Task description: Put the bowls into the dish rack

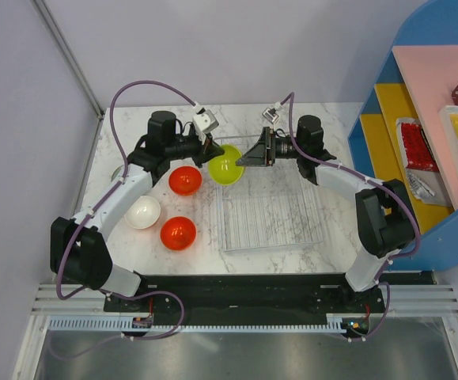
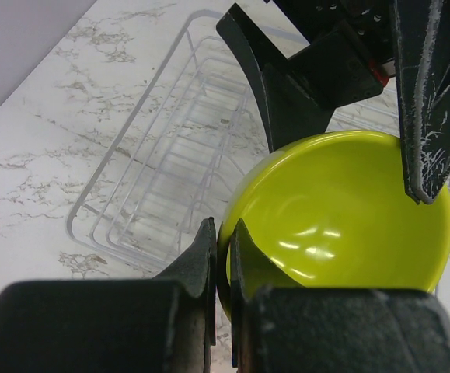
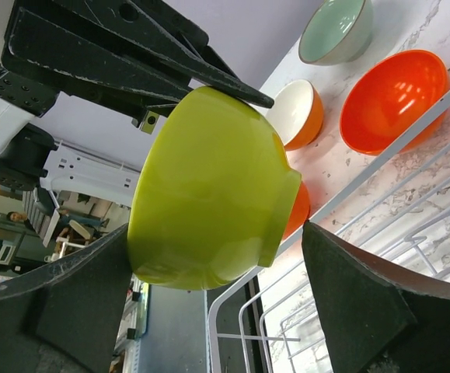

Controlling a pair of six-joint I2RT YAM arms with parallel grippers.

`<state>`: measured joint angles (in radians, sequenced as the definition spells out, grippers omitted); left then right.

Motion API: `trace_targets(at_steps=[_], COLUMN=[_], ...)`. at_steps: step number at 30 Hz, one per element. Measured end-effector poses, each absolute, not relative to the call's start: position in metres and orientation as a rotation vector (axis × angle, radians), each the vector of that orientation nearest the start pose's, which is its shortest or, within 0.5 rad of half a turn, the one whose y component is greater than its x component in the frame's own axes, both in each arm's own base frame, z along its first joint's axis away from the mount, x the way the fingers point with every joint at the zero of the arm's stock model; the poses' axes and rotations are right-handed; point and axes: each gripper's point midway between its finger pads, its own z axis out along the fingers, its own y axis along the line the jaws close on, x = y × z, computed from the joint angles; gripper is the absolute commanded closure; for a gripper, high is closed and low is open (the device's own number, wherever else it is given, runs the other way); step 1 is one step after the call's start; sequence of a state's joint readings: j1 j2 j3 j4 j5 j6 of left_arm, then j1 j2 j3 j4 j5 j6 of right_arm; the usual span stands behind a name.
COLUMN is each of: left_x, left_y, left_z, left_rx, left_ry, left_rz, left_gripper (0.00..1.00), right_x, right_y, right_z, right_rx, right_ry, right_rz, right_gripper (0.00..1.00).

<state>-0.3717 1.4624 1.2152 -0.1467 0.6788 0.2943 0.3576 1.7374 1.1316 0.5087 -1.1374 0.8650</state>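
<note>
The lime-green bowl (image 1: 225, 166) hangs tilted in the air above the far left corner of the clear dish rack (image 1: 272, 214). My left gripper (image 1: 213, 155) is shut on its rim, one finger inside and one outside (image 2: 223, 256). My right gripper (image 1: 244, 157) is open, with its fingers on either side of the bowl (image 3: 209, 186) and a gap on the rim side. Two red-orange bowls (image 1: 185, 180) (image 1: 178, 233) and a white bowl (image 1: 143, 212) sit on the table left of the rack. The pale mint bowl (image 3: 337, 31) is mostly hidden under my left arm in the top view.
The marble table ends at a grey wall on the left and at the back. A blue, yellow and pink shelf unit (image 1: 418, 134) with packets stands at the right. The dish rack (image 2: 162, 179) holds no bowls.
</note>
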Motion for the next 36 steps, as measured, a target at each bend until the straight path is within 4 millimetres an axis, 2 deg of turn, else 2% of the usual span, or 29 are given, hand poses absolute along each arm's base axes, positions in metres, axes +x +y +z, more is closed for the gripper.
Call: trace_targets(at_steps=[2, 3, 6, 7, 8, 9, 11, 12, 13, 17, 18, 20, 21, 22, 23, 26, 28, 31, 33, 36], left_x=[0.363, 0.363, 0.363, 0.364, 0.364, 0.365, 0.365, 0.365, 0.365, 0.366, 0.366, 0.366, 0.366, 0.366, 0.366, 0.366, 0.367, 0.374, 0.384, 0.401], left_y=[-0.251, -0.251, -0.251, -0.250, -0.250, -0.250, -0.250, -0.250, -0.250, -0.250, -0.250, -0.250, -0.250, -0.251, -0.251, -0.253, -0.251, -0.238, -0.220, -0.179], left_z=[0.253, 0.253, 0.252, 0.252, 0.253, 0.253, 0.253, 0.253, 0.253, 0.253, 0.253, 0.253, 0.253, 0.253, 0.254, 0.254, 0.254, 0.253, 0.253, 0.253], left_rx=[1.039, 1.039, 1.038, 1.037, 1.035, 1.034, 1.033, 1.033, 1.032, 1.029, 1.028, 1.026, 1.023, 1.023, 1.022, 1.017, 1.012, 0.981, 0.940, 0.837], left_ry=[1.638, 1.639, 1.641, 1.638, 1.636, 1.638, 1.638, 1.638, 1.638, 1.640, 1.640, 1.642, 1.642, 1.641, 1.640, 1.642, 1.646, 1.665, 1.684, 1.728], left_rz=[-0.717, -0.718, -0.716, -0.714, -0.711, -0.709, -0.708, -0.707, -0.706, -0.702, -0.701, -0.698, -0.700, -0.701, -0.703, -0.704, -0.702, -0.688, -0.665, -0.623], left_gripper=[0.98, 0.98, 0.98, 0.98, 0.98, 0.98, 0.98, 0.98, 0.98, 0.91, 0.81, 0.69, 0.55, 0.47, 0.30, 0.17, 0.13, 0.09, 0.07, 0.04], right_x=[0.329, 0.329, 0.329, 0.329, 0.329, 0.329, 0.329, 0.330, 0.330, 0.330, 0.330, 0.330, 0.331, 0.331, 0.331, 0.333, 0.335, 0.339, 0.346, 0.358], right_y=[0.307, 0.307, 0.307, 0.308, 0.308, 0.308, 0.308, 0.308, 0.308, 0.308, 0.308, 0.308, 0.308, 0.308, 0.308, 0.307, 0.306, 0.304, 0.301, 0.295], right_z=[0.245, 0.246, 0.248, 0.248, 0.248, 0.248, 0.248, 0.248, 0.248, 0.248, 0.248, 0.248, 0.247, 0.246, 0.244, 0.233, 0.223, 0.209, 0.202, 0.196], right_rx=[-0.529, -0.530, -0.526, -0.518, -0.515, -0.511, -0.506, -0.504, -0.503, -0.496, -0.495, -0.494, -0.493, -0.494, -0.494, -0.482, -0.467, -0.445, -0.438, -0.428], right_ry=[1.908, 1.904, 1.899, 1.902, 1.900, 1.897, 1.894, 1.893, 1.892, 1.891, 1.891, 1.891, 1.892, 1.893, 1.899, 1.938, 1.975, 2.029, 2.061, 2.096], right_rz=[1.791, 1.791, 1.798, 1.802, 1.806, 1.809, 1.815, 1.818, 1.819, 1.820, 1.820, 1.819, 1.817, 1.810, 1.803, 1.769, 1.741, 1.676, 1.605, 1.481], right_gripper=[0.16, 0.25, 0.37, 0.48, 0.53, 0.65, 0.78, 0.93, 1.00, 1.00, 1.00, 1.00, 1.00, 1.00, 1.00, 1.00, 1.00, 1.00, 1.00, 1.00])
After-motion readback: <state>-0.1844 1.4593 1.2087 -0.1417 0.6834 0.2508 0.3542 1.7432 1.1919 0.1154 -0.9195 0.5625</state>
